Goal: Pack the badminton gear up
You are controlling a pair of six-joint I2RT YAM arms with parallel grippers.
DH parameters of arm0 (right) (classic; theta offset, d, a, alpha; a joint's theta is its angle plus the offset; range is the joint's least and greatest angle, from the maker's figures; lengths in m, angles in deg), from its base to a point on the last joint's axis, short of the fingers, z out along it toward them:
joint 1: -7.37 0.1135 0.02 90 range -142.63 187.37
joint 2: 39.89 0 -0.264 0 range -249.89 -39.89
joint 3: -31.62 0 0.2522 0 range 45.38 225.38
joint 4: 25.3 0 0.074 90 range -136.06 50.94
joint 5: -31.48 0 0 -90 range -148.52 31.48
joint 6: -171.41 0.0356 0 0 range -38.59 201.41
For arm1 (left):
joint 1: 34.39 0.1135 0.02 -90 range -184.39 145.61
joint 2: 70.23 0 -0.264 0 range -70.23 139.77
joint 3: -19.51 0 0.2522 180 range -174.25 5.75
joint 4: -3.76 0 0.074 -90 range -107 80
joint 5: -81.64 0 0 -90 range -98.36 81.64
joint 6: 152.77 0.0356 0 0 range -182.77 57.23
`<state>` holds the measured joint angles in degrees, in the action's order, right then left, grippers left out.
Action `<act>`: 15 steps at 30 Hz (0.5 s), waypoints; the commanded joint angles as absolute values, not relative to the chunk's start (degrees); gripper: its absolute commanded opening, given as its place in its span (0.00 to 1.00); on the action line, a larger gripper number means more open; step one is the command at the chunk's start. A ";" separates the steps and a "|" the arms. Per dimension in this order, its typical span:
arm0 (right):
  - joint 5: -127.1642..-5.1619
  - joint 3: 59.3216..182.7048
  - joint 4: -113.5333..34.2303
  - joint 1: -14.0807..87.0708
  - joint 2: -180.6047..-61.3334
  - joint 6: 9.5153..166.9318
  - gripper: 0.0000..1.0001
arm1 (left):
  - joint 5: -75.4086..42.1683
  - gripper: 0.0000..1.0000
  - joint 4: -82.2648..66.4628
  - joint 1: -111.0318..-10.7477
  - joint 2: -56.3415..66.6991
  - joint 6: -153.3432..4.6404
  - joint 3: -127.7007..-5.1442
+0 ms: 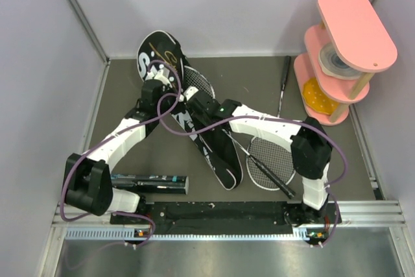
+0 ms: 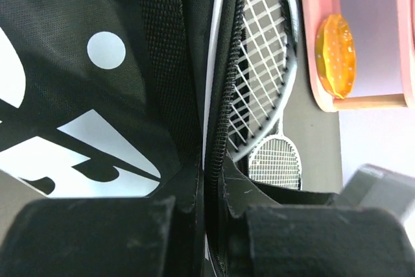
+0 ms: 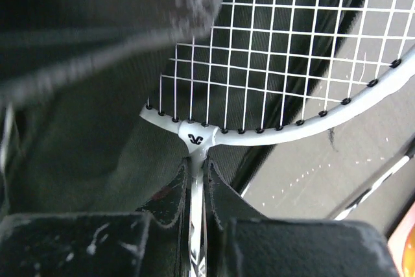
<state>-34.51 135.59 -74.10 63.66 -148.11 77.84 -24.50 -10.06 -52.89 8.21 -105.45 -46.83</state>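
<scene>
The black "SPORT" bag [image 1: 217, 157] lies diagonally on the mat. My left gripper [image 1: 166, 90] is shut on its zipper edge [image 2: 217, 128], fingertips [image 2: 194, 189] pinching the fabric. My right gripper [image 1: 196, 103] is shut on the thin shaft of a silver racket [image 3: 292, 128] just below the throat. That racket's head [image 1: 200, 82] lies at the bag's opening, over the black fabric [image 3: 97, 154]. A second racket's head [image 1: 269, 159] lies right of the bag, with its black handle [image 1: 284, 79] pointing back. The long black tube [image 1: 149, 183] lies at the near left. No shuttlecocks show.
The pink tiered stand [image 1: 343, 50] stands at the back right corner, holding a tape roll [image 1: 337, 61] and an orange object [image 2: 336, 53]. Grey walls enclose the mat on the left, back and right. A black rail [image 1: 214, 212] runs along the near edge.
</scene>
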 commanded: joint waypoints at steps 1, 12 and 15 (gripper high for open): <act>-33.74 143.45 -67.36 64.41 -150.71 81.67 0.00 | -29.98 0.00 -1.48 -53.73 5.71 -107.33 -45.85; -34.70 143.64 -55.59 60.46 -150.81 93.53 0.00 | -33.41 0.00 -1.65 -53.38 6.94 -111.11 -44.79; -38.47 144.34 -55.05 59.23 -150.46 93.45 0.00 | -31.83 0.00 -4.81 -51.80 6.68 -110.32 -45.23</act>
